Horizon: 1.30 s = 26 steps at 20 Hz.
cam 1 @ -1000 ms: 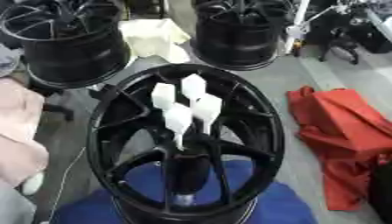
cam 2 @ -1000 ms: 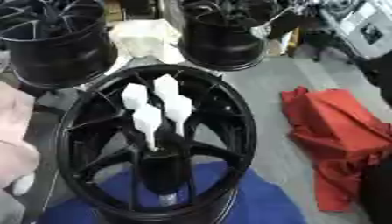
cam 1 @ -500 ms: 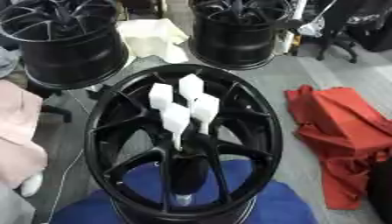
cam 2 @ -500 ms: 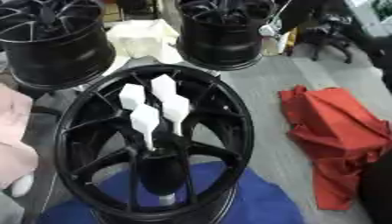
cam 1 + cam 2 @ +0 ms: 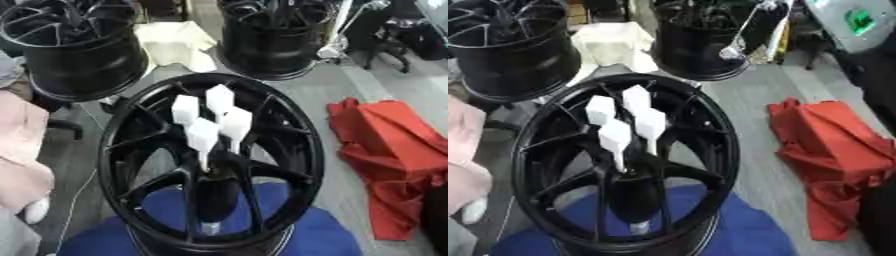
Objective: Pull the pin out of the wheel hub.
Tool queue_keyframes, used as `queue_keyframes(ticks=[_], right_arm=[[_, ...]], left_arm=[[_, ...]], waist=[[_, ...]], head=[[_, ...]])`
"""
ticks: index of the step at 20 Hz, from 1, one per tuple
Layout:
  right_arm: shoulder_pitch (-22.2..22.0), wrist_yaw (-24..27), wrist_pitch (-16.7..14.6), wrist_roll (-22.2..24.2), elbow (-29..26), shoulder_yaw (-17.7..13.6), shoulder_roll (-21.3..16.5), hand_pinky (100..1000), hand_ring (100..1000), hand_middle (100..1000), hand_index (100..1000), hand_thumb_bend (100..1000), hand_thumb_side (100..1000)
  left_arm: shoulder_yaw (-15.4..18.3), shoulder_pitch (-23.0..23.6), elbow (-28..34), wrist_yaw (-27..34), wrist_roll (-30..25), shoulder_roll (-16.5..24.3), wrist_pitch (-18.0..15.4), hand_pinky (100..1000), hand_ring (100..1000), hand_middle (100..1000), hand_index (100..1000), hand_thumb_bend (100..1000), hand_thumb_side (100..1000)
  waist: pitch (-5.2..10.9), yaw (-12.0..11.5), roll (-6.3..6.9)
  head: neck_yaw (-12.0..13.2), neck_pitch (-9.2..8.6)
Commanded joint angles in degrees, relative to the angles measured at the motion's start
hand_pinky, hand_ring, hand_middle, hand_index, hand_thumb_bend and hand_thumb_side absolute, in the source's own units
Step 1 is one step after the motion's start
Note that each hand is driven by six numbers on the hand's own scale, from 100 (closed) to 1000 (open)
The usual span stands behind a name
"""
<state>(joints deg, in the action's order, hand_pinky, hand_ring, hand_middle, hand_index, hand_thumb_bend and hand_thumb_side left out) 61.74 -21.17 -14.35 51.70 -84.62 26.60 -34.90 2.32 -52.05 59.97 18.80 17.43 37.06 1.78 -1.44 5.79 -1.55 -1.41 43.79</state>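
No shift is seen at the wheel hub [image 5: 302, 150] over the past second, only the view's drift, so the pull is judged not yet begun. The white pins can be made out at the dark centre. The hub, black and many-spoked, is set on a blue cloth [image 5: 297, 235]. The right hand [image 5: 203, 137] is held open by the far wheel, pinching nothing. A red cloth [image 5: 389, 150] lies beside.

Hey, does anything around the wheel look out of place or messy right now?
Mainly the red cloth, lying crumpled on the floor right of the wheel hub. The four white pins stand upright in the hub's centre; my right hand is in view.
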Motion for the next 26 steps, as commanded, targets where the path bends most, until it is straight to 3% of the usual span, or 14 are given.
queue_keyframes(ticks=[1, 5, 21, 26], right_arm=[[1.2, 1.5, -0.8, 0.3, -2.4, 1.5, -0.3, 886, 812, 752, 857, 249, 100], [1.3, 2.3, -0.8, 0.3, -3.4, 3.3, 0.4, 873, 770, 753, 861, 261, 100], [1.1, 6.4, -0.6, 0.3, -5.4, 6.7, 0.5, 878, 780, 756, 870, 283, 100], [1.0, 6.5, -1.5, 0.3, -8.1, 8.6, 0.1, 826, 645, 709, 850, 327, 100]], left_arm=[[0.1, -1.3, 1.3, 0.0, 0.0, 0.9, 0.3, 768, 711, 722, 856, 217, 804], [0.2, -1.4, 1.4, 0.2, 0.1, 0.8, 0.4, 768, 708, 719, 854, 214, 805], [0.3, -1.4, 1.5, 1.1, 0.6, 0.5, 0.9, 768, 700, 712, 847, 203, 807], [0.4, -1.2, 1.4, 1.4, 0.8, 0.3, 1.0, 768, 698, 711, 843, 198, 810]], waist=[[0.52, -0.1, 0.04], [0.44, -0.5, -0.08], [-0.15, -1.0, -0.39], [-0.22, -1.3, -0.48]], head=[[-0.4, 0.33], [-1.0, 0.33], [-2.3, 0.33], [-4.3, 0.33]])
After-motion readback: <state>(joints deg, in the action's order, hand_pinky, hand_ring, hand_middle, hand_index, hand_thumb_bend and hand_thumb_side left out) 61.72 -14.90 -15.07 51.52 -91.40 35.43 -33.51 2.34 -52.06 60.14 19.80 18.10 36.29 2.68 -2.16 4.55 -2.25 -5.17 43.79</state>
